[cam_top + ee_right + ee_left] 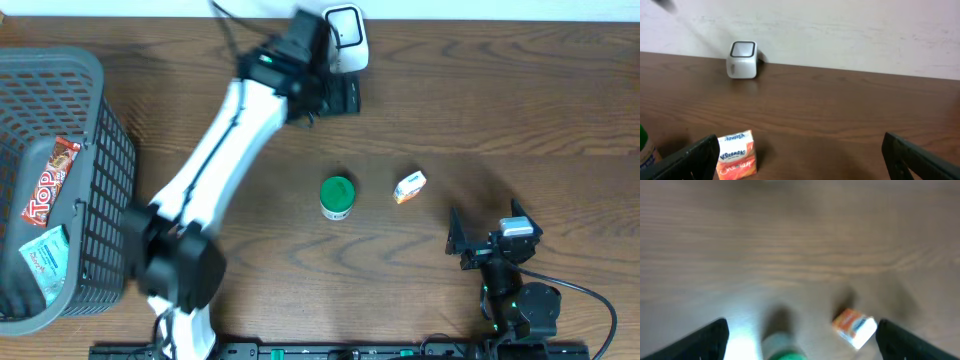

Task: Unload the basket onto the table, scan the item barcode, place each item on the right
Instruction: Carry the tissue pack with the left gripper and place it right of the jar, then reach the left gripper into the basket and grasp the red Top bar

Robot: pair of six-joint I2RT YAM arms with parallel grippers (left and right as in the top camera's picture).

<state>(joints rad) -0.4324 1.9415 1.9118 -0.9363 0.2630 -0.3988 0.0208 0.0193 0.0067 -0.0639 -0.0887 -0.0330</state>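
A white barcode scanner (346, 38) stands at the table's far edge; it also shows in the right wrist view (742, 59). My left gripper (343, 96) hovers just in front of it, open and empty (802, 328). Below it, mid-table, stand a green-capped bottle (337, 197) (783, 351) and a small orange-and-white Kleenex pack (410, 187) (855, 326). My right gripper (486, 222) rests open near the front right (800, 152), with the pack (736, 155) ahead and to its left and not touching it.
A grey mesh basket (105, 150) at the left edge holds a red snack bar (48, 182) and a pale packet (45, 255). The left arm (215, 160) stretches diagonally across the table from the front left.
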